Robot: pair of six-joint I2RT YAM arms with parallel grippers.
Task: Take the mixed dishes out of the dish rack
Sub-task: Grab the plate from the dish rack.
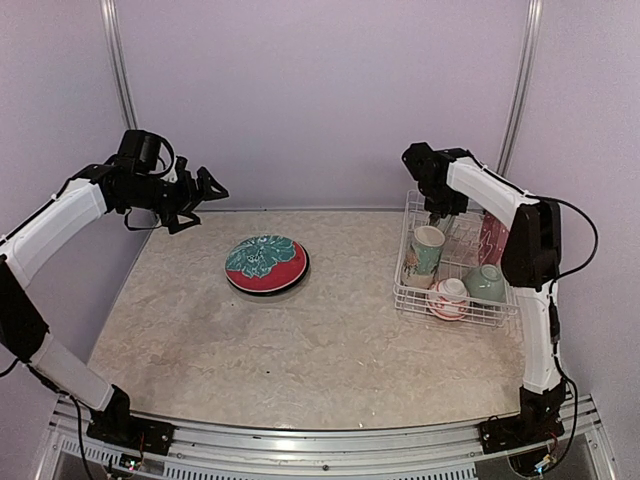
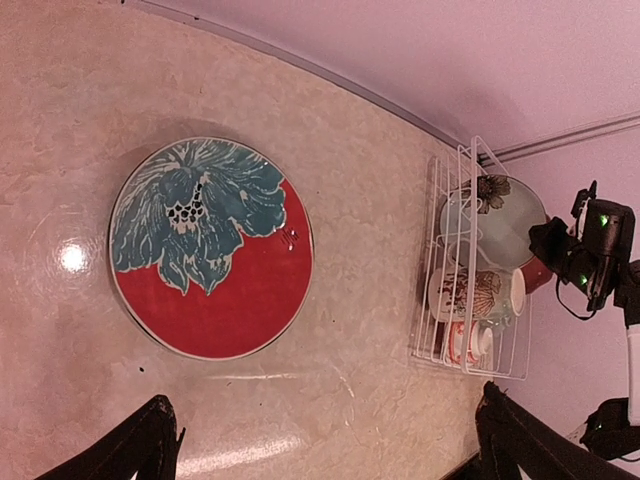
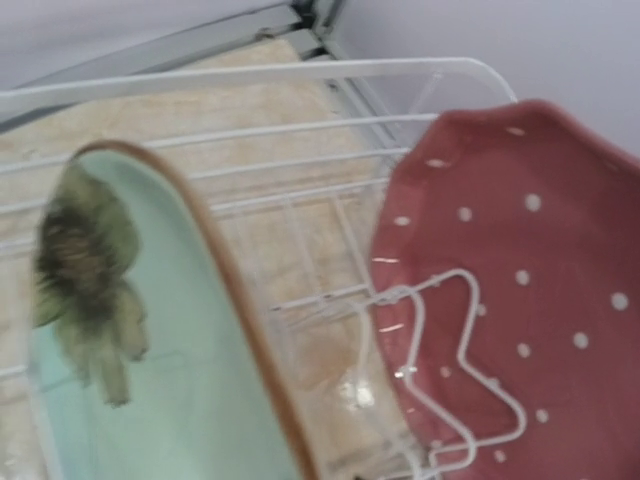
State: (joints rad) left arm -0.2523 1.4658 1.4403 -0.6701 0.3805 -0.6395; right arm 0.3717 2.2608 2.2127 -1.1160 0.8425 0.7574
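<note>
Across marbled surface (image 1: 200, 330), found red-teal floral plate (image 1: 266, 263) lying flat, at 5 o'clock from left fingers (image 2: 140, 450) and well apart; saw those spread wide, empty. Found dish rack (image 1: 398, 290) at 3 o'clock of that plate, holding mug (image 1: 427, 250), mint green bowl (image 1: 487, 283) and white-pink bowl (image 1: 449, 298). Saw right fingers (image 1: 440, 208) above its far side, near light teal plate (image 3: 180, 400) and pink dotted plate (image 3: 520, 300), both on edge; could not tell whether pinched.

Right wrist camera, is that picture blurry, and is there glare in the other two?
Right wrist: yes, soft throughout, the teal plate and pink dotted plate both smeared. Left wrist: sharp, with bright glare spots on the table beside the red plate. Top external: sharp, evenly lit, no strong glare.
</note>
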